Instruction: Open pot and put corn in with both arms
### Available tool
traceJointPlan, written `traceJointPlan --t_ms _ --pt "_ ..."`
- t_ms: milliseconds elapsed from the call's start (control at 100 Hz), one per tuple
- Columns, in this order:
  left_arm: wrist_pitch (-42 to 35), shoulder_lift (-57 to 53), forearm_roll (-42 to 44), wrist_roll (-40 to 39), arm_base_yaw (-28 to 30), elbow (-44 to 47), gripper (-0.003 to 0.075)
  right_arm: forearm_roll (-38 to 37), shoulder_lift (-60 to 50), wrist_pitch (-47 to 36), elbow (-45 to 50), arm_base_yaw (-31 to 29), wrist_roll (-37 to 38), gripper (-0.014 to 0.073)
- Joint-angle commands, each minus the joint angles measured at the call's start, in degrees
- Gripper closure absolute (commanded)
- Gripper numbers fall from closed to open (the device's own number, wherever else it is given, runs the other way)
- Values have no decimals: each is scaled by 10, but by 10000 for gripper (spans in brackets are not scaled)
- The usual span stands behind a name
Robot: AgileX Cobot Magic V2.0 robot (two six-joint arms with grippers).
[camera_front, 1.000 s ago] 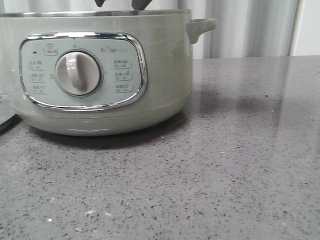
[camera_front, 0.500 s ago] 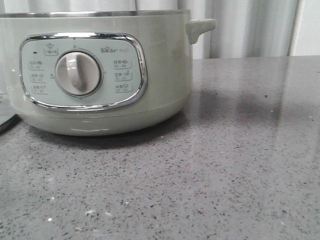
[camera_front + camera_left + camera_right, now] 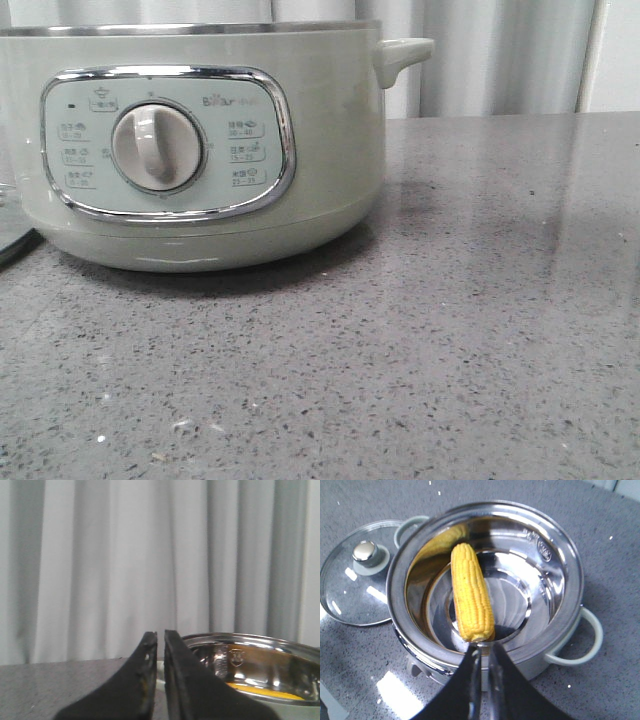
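Observation:
The pale grey-green pot (image 3: 330, 150) stands open at the left of the front view, its dial panel facing me. In the right wrist view the yellow corn (image 3: 471, 597) lies inside the pot's steel bowl (image 3: 560, 545). My right gripper (image 3: 482, 647) hovers above the pot's near rim, jaws almost together and empty. My left gripper (image 3: 160, 635) is shut and empty, held beside the pot (image 3: 260, 655) at rim height; a yellow strip of the corn (image 3: 265, 693) shows inside. Neither gripper shows in the front view.
The glass lid (image 3: 350, 590) with its metal knob lies flat on the grey speckled counter beside the pot; its edge shows at the far left of the front view (image 3: 10, 235). Pale curtains hang behind the counter (image 3: 480, 330).
A few seconds ago dark gripper tips showed over the pot's rim at the top of the front view. They have risen out of that view. The pot has not moved.

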Motion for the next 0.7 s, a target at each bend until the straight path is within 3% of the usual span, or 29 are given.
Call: traceJointPlan --t_ms 0,230,400,690 --pt "50 -28 -14 -7 -5 -30 741 -12 -61 -92 46 -1 -7 662" --pt "121 -92 -14 -7 -5 -35 741 -45 -178 -232 225 -1 -7 662" --pt "122 -103 -14 -7 -5 -35 741 -91 -263 -326 365 -1 -7 662" --pt "122 -104 -14 -7 -5 -33 741 -97 -424 -472 568 -2 -7 662"
